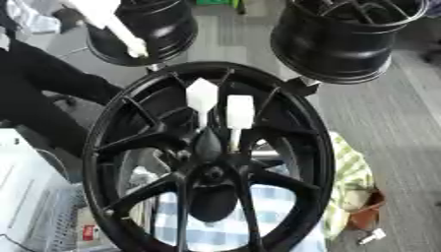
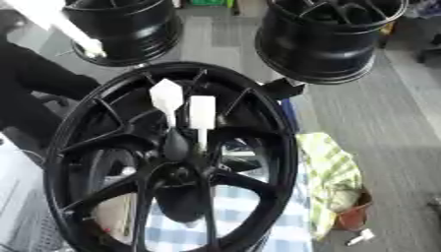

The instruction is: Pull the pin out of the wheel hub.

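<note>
No fingers show from either hand, so whether they're apart or together can't be told. Out to the work: a pointed-headed white plastic pin [image 1: 202, 96] and a square-headed white plastic pin [image 1: 239, 112] sit side by side, stems down in the hub [image 1: 211, 170] of the big black spoked wheel [image 1: 112, 142]. Their long axes run toward the far rim. The left arm is visibly nearer.

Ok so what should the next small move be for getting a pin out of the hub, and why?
Probably bring a hand up to the right white pin: it and the left white pin both sit in the wheel hub, and neither hand is at either pin.
</note>
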